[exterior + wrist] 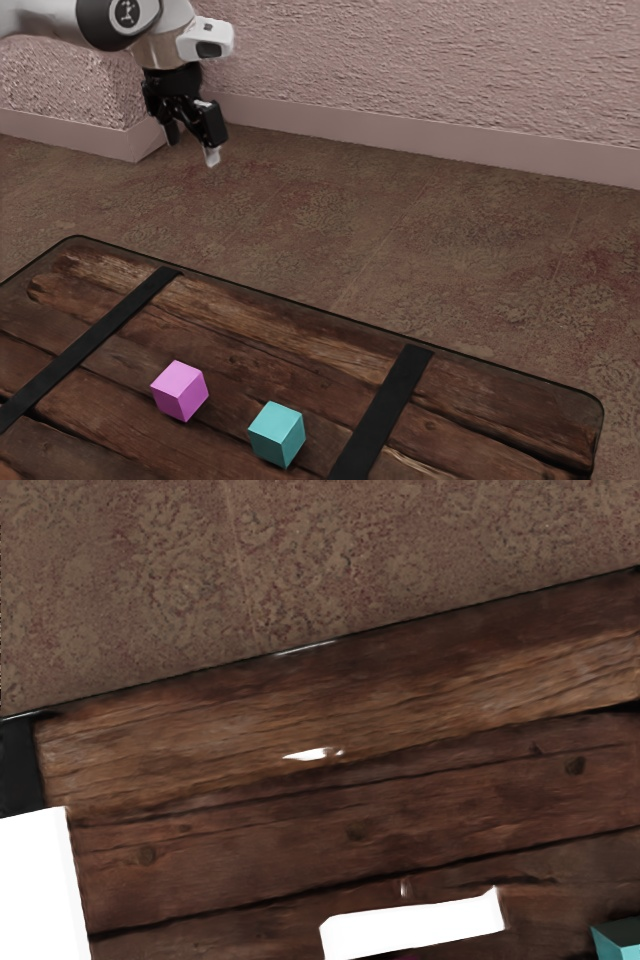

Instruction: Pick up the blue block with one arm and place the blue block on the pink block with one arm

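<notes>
Hand (192, 147) hangs open, well apart from the blue block (277, 433); best to descend squarely over it on the bench (480, 400), clearing the nearby pink block (180, 390).

Exterior cam sits high beside the surface (480, 400), wide shot angled down across it to the floor (400, 230) and wall (450, 70) beyond. Wrist cam looks down on the surface from closer in, catching planks and one edge. Shared: the surface's planks, the floor bordering it, and the blue block (277, 433) (620, 942) on it.
</notes>
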Robot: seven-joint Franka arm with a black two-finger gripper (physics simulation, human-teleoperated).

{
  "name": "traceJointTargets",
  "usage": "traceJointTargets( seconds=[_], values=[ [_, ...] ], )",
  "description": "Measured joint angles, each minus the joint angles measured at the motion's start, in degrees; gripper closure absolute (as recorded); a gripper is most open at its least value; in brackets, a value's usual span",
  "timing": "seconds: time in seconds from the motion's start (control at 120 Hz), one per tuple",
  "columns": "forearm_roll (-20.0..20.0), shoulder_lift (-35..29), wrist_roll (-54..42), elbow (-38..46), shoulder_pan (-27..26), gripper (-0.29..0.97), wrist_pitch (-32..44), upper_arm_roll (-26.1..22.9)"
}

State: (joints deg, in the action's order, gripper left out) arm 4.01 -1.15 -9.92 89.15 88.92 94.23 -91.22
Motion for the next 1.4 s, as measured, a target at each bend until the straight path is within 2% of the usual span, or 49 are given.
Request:
traceJointTargets(
  seconds=[0.05, 0.142, 0.158, 0.2, 0.258, 0.283, 0.308, 0.325, 0.342, 0.375, 0.4, 0.433, 0.492, 0.583, 0.7, 0.808, 0.892, 0.983, 1.05, 1.158, 1.4],
  values=[
    [0.0, -0.1, -0.2, 0.1, -2.5, 0.00, 0.1, 3.1],
    [0.3, -0.5, 0.1, 0.2, -2.8, 0.00, 0.3, 5.0],
    [0.5, -1.0, 0.4, 0.3, -4.0, 0.00, 0.4, 6.7],
    [0.8, -1.3, 1.1, 1.1, -12.0, 0.00, 0.5, 14.7],
    [1.8, 1.3, 2.0, 1.9, -32.8, 0.00, 1.0, 32.3],
    [2.2, 2.5, 2.5, 2.4, -38.4, 0.00, 1.4, 36.6],
    [2.5, 3.2, 3.0, 3.5, -41.1, 0.00, 2.1, 38.5],
    [2.6, 3.3, 3.2, 4.5, -40.7, 0.00, 2.6, 37.7],
    [2.6, 2.5, 3.5, 6.1, -37.5, 0.00, 3.3, 34.6],
    [0.8, -2.2, 3.9, 9.0, -26.9, 0.00, 4.5, 26.0],
    [-1.8, -7.3, 3.9, 10.6, -19.0, 0.00, 5.4, 20.2],
    [-6.9, -14.9, 3.6, 11.7, -12.4, 0.00, 6.5, 14.4],
    [-15.3, -21.9, 3.1, 12.7, -7.3, 0.00, 8.0, 8.0],
    [-25.4, -25.1, 5.4, 13.8, -5.0, 0.00, 9.9, 2.4],
    [-36.9, -28.5, 10.5, 17.8, -4.0, 0.03, 11.3, 0.7],
    [-43.5, -31.3, 15.5, 19.0, -5.6, 0.05, 12.0, -1.1],
    [-46.1, -32.2, 19.1, 24.9, -12.1, 0.06, 12.2, 0.9],
    [-48.8, -35.5, 22.3, 29.9, -15.5, 0.07, 11.1, 4.9],
    [-52.4, -40.0, 23.4, 32.5, -16.0, 0.07, 10.0, 6.7],
    [-56.8, -43.9, 24.8, 34.8, -15.7, 0.07, 8.1, 7.5],
    [-58.2, -46.7, 21.8, 38.3, -16.7, 0.03, 6.1, 6.1]
  ],
)
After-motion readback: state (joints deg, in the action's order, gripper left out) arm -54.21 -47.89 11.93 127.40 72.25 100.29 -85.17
